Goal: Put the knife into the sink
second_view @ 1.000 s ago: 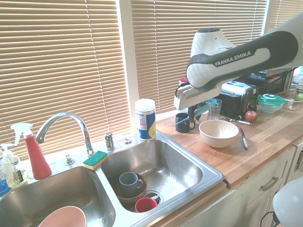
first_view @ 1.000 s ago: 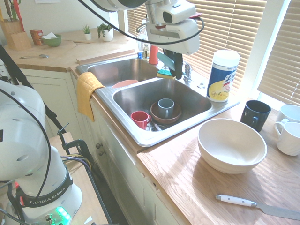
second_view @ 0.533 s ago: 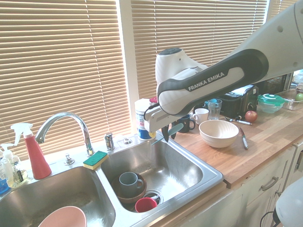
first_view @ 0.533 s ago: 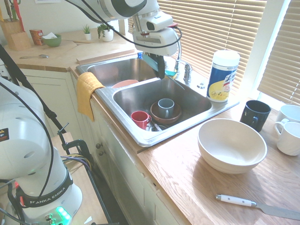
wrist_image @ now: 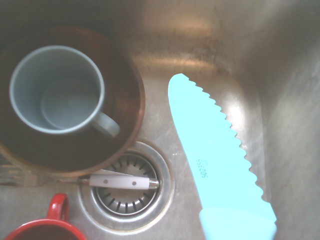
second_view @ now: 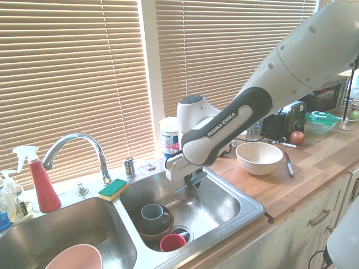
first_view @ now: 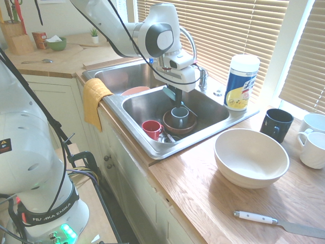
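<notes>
long turquoise plastic knife with wavy teeth [wrist_image: 215, 160] | looks light, stiff, maybe slippery | best held by its handle | black jaws [second_view: 189, 182] pinching it

red mug [wrist_image: 46, 231]: cut off | pink bowl [second_view: 74, 260]: cut off | fork tines [wrist_image: 11, 175]: blurred

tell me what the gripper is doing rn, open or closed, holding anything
Gripper: closed on the turquoise knife, held over the sink basin with the grey mug.
</notes>
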Motion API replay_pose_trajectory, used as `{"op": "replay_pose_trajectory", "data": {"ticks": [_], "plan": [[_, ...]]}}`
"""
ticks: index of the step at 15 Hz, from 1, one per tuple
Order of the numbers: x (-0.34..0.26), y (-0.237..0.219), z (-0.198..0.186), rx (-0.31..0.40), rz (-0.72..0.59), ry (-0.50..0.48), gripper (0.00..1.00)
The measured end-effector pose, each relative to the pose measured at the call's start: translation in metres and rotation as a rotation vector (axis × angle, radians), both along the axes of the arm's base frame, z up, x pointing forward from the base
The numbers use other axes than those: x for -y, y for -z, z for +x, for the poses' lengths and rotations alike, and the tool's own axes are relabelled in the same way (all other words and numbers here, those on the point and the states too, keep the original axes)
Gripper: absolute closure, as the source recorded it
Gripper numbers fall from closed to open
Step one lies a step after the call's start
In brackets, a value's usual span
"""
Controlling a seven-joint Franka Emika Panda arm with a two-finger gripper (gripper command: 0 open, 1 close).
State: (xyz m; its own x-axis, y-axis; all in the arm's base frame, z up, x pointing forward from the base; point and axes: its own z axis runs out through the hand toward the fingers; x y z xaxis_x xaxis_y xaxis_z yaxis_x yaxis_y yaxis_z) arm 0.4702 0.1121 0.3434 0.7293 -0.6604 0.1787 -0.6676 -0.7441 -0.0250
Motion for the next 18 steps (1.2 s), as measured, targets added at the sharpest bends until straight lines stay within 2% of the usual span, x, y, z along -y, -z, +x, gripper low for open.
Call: {"op": "replay_pose_trajectory", "data": {"ticks": [4,11,18], "plan": [[0.002,0.039,0.014,-0.05,0.004,-0.012,1.0],[-0.008,0.089,0.054,-0.099,-0.02,-0.017,1.0],[-0.007,0.121,0.062,-0.14,-0.033,-0.001,1.0]]}}
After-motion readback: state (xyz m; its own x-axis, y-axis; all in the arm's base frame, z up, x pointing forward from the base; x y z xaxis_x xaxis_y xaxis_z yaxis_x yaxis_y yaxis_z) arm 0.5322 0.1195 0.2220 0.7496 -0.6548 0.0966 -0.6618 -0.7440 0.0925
